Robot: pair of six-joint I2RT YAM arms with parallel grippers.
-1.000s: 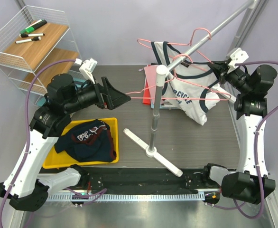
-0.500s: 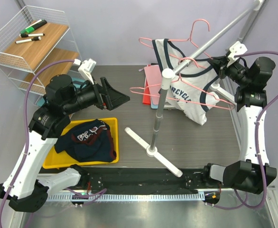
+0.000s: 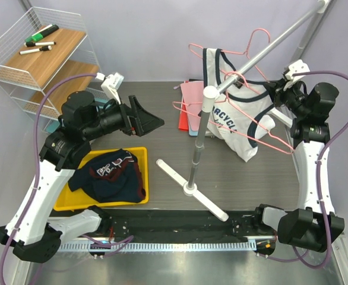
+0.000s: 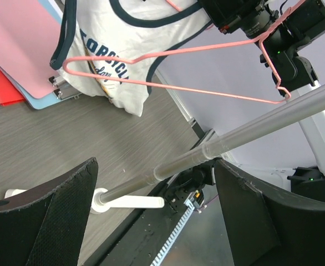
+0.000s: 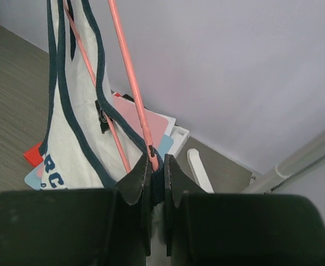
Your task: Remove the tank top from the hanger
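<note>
White navy-trimmed tank top (image 3: 236, 116) hangs on a pink wire hanger (image 3: 279, 141), hook by the slanted silver rail (image 3: 269, 45). Right gripper (image 3: 275, 93) meets the garment's shoulder edge. Left gripper (image 3: 153, 122) has its jaws spread and sits well apart from the garment, over the dark wood-grain table (image 3: 233, 172). Yellow plastic tray (image 3: 65, 202) holds a navy cloth item (image 3: 111, 175).

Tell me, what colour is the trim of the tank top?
Dark navy, on a white tank top; the right wrist view shows it best.

The stand pole (image 3: 196, 151) and slanted rail (image 3: 269, 44) stand between the left jaws and the tank top (image 3: 236, 116).
</note>
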